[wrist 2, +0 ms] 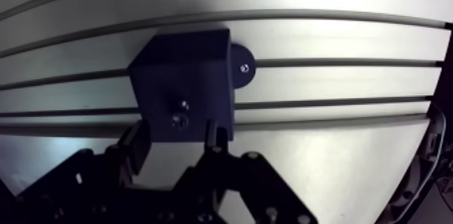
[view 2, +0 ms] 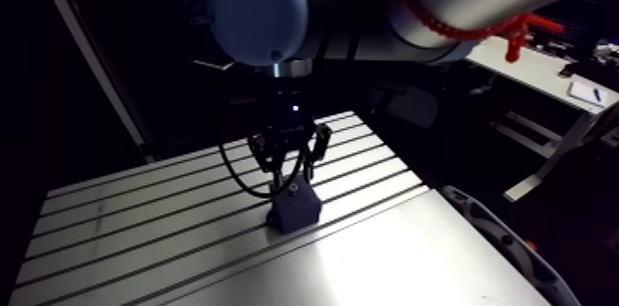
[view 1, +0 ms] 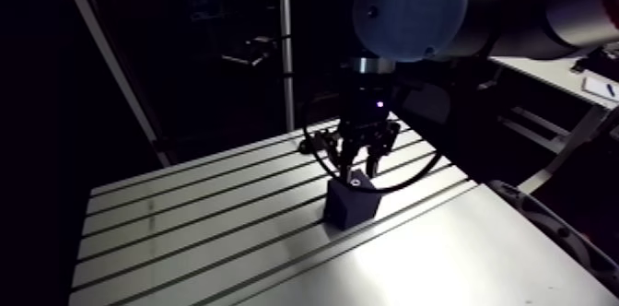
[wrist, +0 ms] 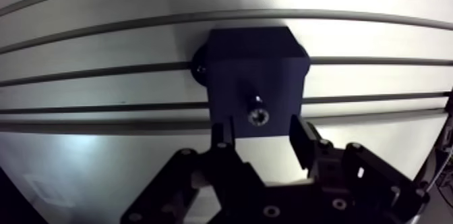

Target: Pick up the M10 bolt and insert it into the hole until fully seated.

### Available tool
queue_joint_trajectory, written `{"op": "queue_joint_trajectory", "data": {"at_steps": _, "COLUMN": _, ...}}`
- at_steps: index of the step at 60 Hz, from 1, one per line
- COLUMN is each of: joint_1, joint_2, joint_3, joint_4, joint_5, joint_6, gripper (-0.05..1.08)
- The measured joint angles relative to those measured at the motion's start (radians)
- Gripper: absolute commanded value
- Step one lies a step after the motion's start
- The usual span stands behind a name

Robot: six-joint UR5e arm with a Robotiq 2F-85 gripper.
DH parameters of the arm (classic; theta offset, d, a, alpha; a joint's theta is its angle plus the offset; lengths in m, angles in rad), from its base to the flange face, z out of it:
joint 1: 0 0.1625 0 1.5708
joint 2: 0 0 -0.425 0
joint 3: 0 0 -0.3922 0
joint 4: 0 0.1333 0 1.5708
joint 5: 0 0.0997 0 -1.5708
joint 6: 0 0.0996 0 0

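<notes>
A dark square block (wrist: 236, 58) stands on the slotted aluminium table (view 1: 184, 227), fixed by a small round foot with a screw (wrist 2: 244, 68). The M10 bolt (wrist: 257, 116) stands upright in the hole in the block's top face, its socket head up and a short stretch of shank showing below the head. My gripper (wrist: 261, 132) hangs just above the block and is open, with one finger (wrist: 222, 142) on each side of the bolt head and neither touching it. In the arm view the gripper (view 1: 361, 160) sits directly over the block (view 1: 348, 204).
Long slots run across the table on both sides of the block. The table's near right part is a plain smooth sheet (view 1: 442, 264). A dark curved guard (view 1: 553, 227) lies past the table's right edge.
</notes>
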Motion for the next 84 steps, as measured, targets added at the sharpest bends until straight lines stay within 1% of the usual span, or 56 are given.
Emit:
{"op": "queue_joint_trajectory", "data": {"at_steps": 12, "joint_1": -0.005, "joint_2": -0.006, "joint_3": -0.003, "joint_4": -0.009, "joint_5": 0.025, "joint_6": -0.002, "gripper": 0.00}}
{"op": "queue_joint_trajectory", "data": {"at_steps": 17, "joint_1": -0.011, "joint_2": -0.008, "joint_3": -0.008, "joint_4": -0.010, "joint_5": 0.031, "joint_6": -0.003, "gripper": 0.00}}
{"op": "queue_joint_trajectory", "data": {"at_steps": 27, "joint_1": -0.020, "joint_2": -0.025, "joint_3": -0.033, "joint_4": -0.004, "joint_5": 0.037, "joint_6": -0.007, "gripper": 0.00}}
{"op": "queue_joint_trajectory", "data": {"at_steps": 39, "joint_1": -0.008, "joint_2": -0.048, "joint_3": -0.101, "joint_4": 0.047, "joint_5": 0.042, "joint_6": -0.026, "gripper": 0.00}}
{"op": "queue_joint_trajectory", "data": {"at_steps": 53, "joint_1": 0.038, "joint_2": -0.049, "joint_3": -0.197, "joint_4": 0.135, "joint_5": 0.041, "joint_6": -0.032, "gripper": 0.00}}
{"op": "queue_joint_trajectory", "data": {"at_steps": 65, "joint_1": 0.085, "joint_2": -0.041, "joint_3": -0.277, "joint_4": 0.195, "joint_5": 0.040, "joint_6": -0.005, "gripper": 0.00}}
{"op": "queue_joint_trajectory", "data": {"at_steps": 84, "joint_1": 0.183, "joint_2": -0.029, "joint_3": -0.379, "joint_4": 0.278, "joint_5": 0.038, "joint_6": 0.080, "gripper": 0.00}}
